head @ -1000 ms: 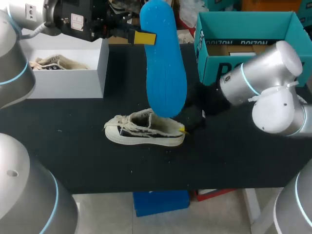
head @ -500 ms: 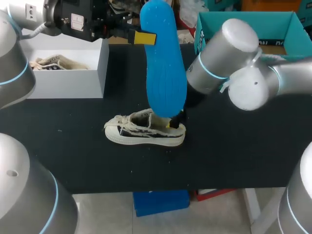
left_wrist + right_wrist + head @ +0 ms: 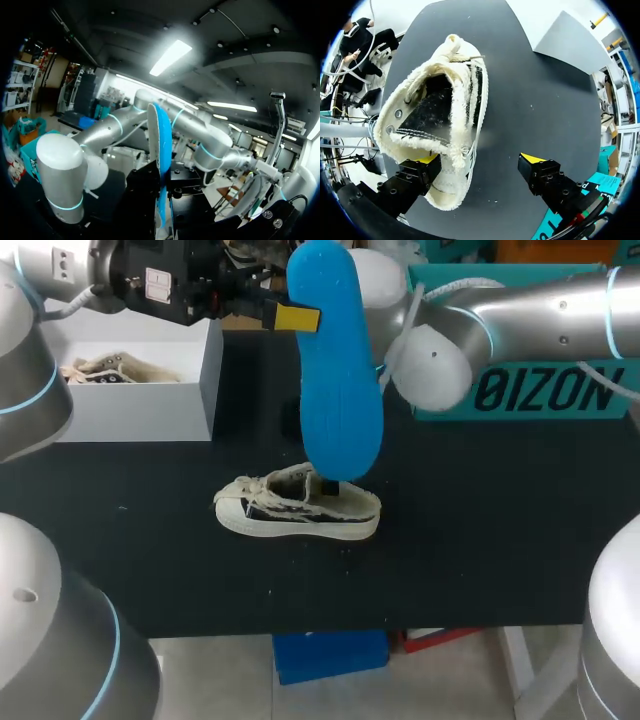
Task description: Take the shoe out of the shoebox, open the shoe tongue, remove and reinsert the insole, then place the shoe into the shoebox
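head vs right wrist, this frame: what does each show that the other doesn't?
Head only: the blue insole, held upright over the shoe by the left gripper. Right wrist only: the right gripper, open, with one finger over the shoe's opening near the heel and the other clear of it over the black table. It also shows the shoe's dark inside, with no blue insole in it. Both: the shoe lying on the black table.

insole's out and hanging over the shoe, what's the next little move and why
Probably close the right gripper on the shoe near the heel, so the shoe is held steady for the blue insole. The insole hangs upright with its lower end well above the shoe, and the right wrist view shows a bare dark inside. The right gripper is open above the shoe and holds nothing, so go slowly.
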Motion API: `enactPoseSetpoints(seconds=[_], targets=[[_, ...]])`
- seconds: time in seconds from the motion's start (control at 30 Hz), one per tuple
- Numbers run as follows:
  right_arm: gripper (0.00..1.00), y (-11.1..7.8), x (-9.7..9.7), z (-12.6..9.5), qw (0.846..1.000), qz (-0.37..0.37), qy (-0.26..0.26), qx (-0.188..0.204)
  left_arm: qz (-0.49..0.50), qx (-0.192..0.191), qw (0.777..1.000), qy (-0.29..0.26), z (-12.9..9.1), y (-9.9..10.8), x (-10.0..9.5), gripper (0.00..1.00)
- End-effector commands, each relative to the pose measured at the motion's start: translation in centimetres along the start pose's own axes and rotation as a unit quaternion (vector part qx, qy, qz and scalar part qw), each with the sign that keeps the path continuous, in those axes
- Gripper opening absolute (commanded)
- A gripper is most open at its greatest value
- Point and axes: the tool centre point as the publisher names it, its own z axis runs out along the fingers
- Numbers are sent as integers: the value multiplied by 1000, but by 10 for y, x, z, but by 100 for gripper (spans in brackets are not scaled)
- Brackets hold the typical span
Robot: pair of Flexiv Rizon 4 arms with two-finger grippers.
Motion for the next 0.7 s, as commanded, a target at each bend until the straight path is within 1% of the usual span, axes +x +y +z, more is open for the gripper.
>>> enactPoseSetpoints(seconds=[0.03,0.3,0.33,0.37,0.43,0.47,0.5,0.57,0.63,0.67,0.7], targets=[[100,10,-3,5,985,1,3,175,0,0,1000,0,1,1,-1,0],[100,11,-1,8,986,7,9,169,0,0,1000,0,1,1,-1,0],[53,10,0,9,986,12,9,166,0,0,1000,0,1,1,-1,0],[35,9,0,9,987,16,9,160,0,0,1000,0,1,1,-1,0],[10,7,2,11,988,24,10,149,0,0,1000,0,1,1,-1,0],[0,6,3,12,990,29,11,137,0,0,1000,0,1,1,-1,0],[0,5,4,13,990,32,11,135,0,0,1000,0,1,1,-1,0],[0,3,5,14,993,43,12,108,0,0,1000,0,1,1,-1,0],[0,1,6,15,994,48,12,97,0,0,1000,0,1,1,-1,0],[0,1,6,16,996,54,13,76,0,0,1000,0,1,1,-1,0],[0,0,6,16,996,54,17,64,0,0,1000,0,1,1,-1,0]])
